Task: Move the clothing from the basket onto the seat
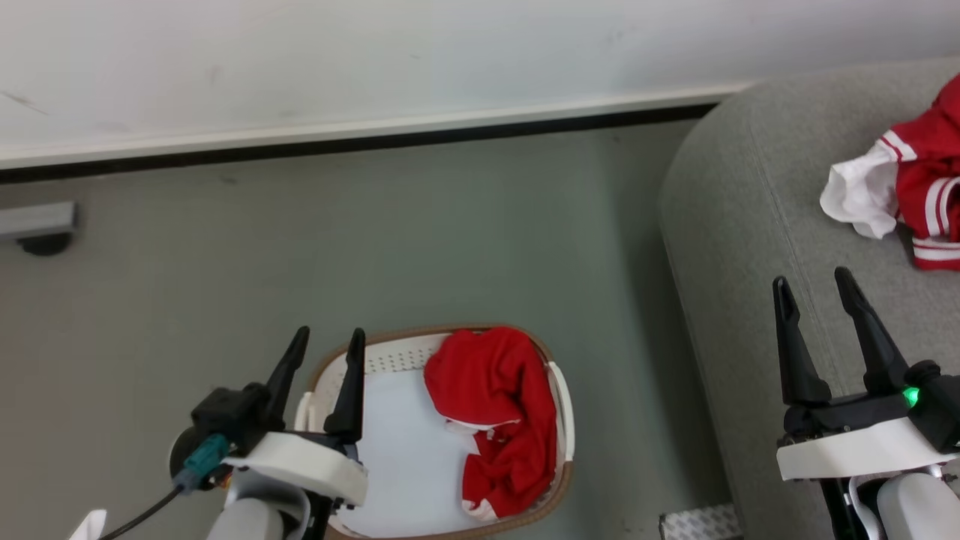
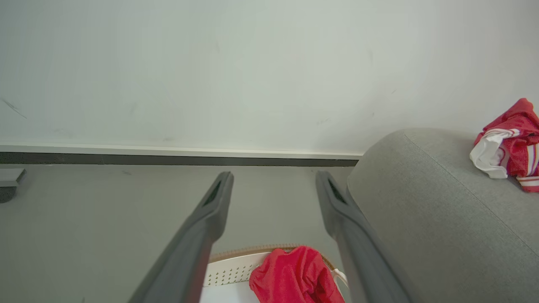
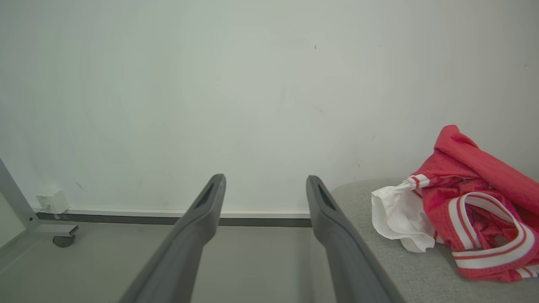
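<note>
A red garment [image 1: 495,420] lies bunched in the right half of the basket [image 1: 397,358], slumped against its right wall with a little white trim showing. The pale liner pad [image 1: 405,457] lies bare in the left half. In the head view the left hand [image 1: 330,331] shows over the basket's left end, its two fingers apart and holding nothing, and the garment lies to its right, not touching it. A second garment [image 1: 919,180], red with white stripes and a white panel, lies crumpled on the seat [image 1: 750,225] at the far right. It is ahead and to the right of the right hand [image 1: 811,276], whose fingers are also spread and empty above the cushion, clear of the fabric. The left wrist view catches the basket's far rim and the top of the red garment between its fingers at the bottom edge, with the seat's rounded corner to the right. The right wrist view brings the second garment close, showing a striped band that curls into a loop. It also shows a small white box [image 3: 51,202] low on the wall and a metal leg with a caster [image 3: 63,240] at the left. The basket stands on a grey-green floor [image 1: 375,247] just left of the seat, and a white wall [image 1: 375,52] with a dark skirting strip [image 1: 375,142] runs behind.
</note>
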Controlling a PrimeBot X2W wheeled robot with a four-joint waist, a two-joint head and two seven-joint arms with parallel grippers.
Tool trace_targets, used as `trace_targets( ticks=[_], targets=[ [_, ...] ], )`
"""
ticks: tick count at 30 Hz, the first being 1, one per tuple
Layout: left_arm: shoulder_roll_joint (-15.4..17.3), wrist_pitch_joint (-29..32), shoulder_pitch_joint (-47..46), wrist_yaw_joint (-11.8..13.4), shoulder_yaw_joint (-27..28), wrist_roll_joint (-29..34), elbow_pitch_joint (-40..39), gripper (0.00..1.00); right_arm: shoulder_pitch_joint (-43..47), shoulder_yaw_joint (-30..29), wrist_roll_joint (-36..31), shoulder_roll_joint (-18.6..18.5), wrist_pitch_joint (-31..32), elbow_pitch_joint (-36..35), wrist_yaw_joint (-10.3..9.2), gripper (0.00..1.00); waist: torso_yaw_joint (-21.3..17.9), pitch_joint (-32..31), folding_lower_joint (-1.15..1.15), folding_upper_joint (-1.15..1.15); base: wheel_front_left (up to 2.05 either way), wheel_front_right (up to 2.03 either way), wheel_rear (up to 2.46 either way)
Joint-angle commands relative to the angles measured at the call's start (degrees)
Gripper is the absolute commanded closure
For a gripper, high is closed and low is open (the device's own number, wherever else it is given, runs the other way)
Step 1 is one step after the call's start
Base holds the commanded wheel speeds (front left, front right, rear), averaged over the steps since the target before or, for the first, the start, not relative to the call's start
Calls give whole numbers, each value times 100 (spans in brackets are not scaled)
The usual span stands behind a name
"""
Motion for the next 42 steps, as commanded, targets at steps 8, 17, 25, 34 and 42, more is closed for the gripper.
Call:
trace_targets(
  ticks=[8,17,25,34,42],
  targets=[
    [385,-3,-610,-2,-494,-39,698,0,-403,-23,-78,-11,-11,-163,-13,0,-615,763,-1,0,0,0,0],
    [699,225,-1514,-3,-1243,-455,1949,0,-749,-238,-95,153,-11,-391,-13,0,-923,1591,-1,0,0,0,0],
    [817,865,-2382,-3,-1784,-864,3082,0,-995,-529,-129,318,-11,-642,-13,0,-1131,2255,-1,0,0,0,0],
    [990,1478,-3201,-4,-1915,-1276,4141,0,-1217,-450,-65,490,-11,-865,-13,0,-1488,2877,-1,0,0,0,0],
    [1152,1629,-3832,-4,-1896,-1534,4656,0,-1329,-314,291,530,-10,-1218,-13,0,-1812,3300,-1,0,0,0,0]
  ],
)
